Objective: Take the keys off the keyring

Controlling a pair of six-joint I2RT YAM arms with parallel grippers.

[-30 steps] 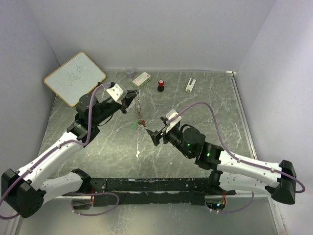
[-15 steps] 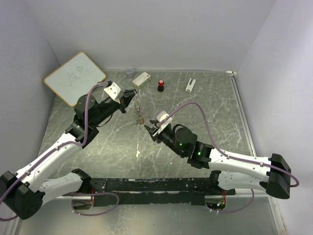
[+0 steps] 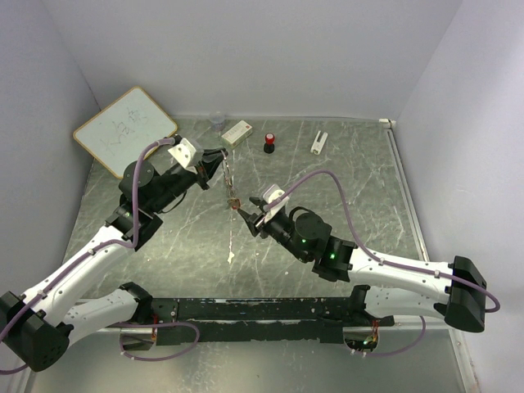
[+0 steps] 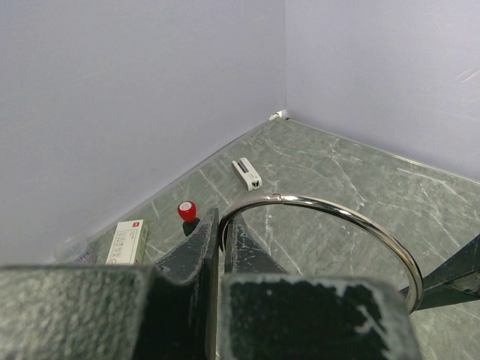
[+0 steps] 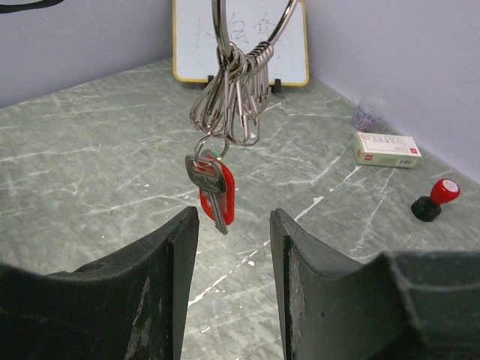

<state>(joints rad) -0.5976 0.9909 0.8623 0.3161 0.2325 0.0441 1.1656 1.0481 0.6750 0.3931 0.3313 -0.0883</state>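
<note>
- Right arm has swung in toward the hanging bunch since a second ago; left arm drew back and up a little, ring with it.
- Table (image 3: 352, 188): nothing of the task lies on it; ring and keys hang in the air above its middle.
- Left gripper (image 3: 214, 157): fingers pressed together on the keyring (image 4: 352, 217), pinching its wire at one side. The ring hangs down from the pinch.
- Right gripper (image 5: 231, 217): jaws spread and holding nothing. The bunch hangs just ahead, lined up with the gap. Contact: cannot tell.
- Keyring looks thin, stiff and slick, so it may twist in the pinch under a sideways pull.
- Small wire loops (image 5: 240, 97) are crowded at the ring's low point and likely to swing and snag.
- Keys (image 5: 212, 187) hang lowest, on one of the loops. The red head (image 5: 227, 196) is clear; only a sliver of green shows behind it.
- Handling: light, free-swinging, hard, not fragile. Best hold is flat across the plastic head, since the blade is slippery.
</note>
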